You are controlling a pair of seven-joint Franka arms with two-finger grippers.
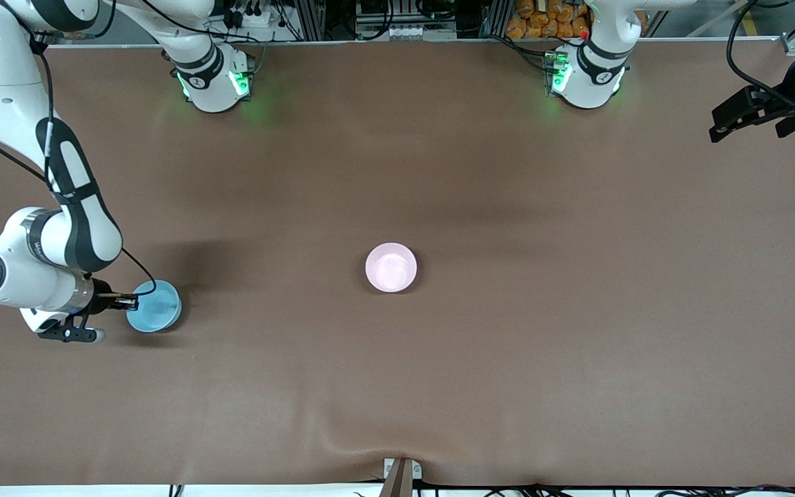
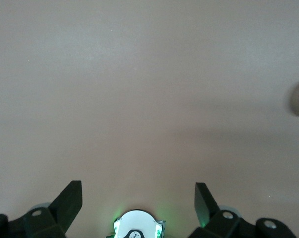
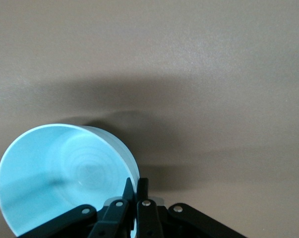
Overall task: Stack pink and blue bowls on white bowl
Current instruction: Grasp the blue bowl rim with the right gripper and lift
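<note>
The right gripper (image 1: 132, 301) is down at the right arm's end of the brown table (image 1: 508, 345), its fingers (image 3: 137, 191) pinched onto the rim of the light blue bowl (image 1: 154, 306). The pink bowl (image 1: 390, 267) sits well apart from it, mid-table. The left gripper (image 1: 722, 123) waits over the left arm's end, jaws spread wide, holding nothing

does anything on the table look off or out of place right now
Nothing looks spilled or broken. The pink bowl sits upright mid-table; the right end effector pinches the blue bowl's rim. No separate white bowl shows.
</note>
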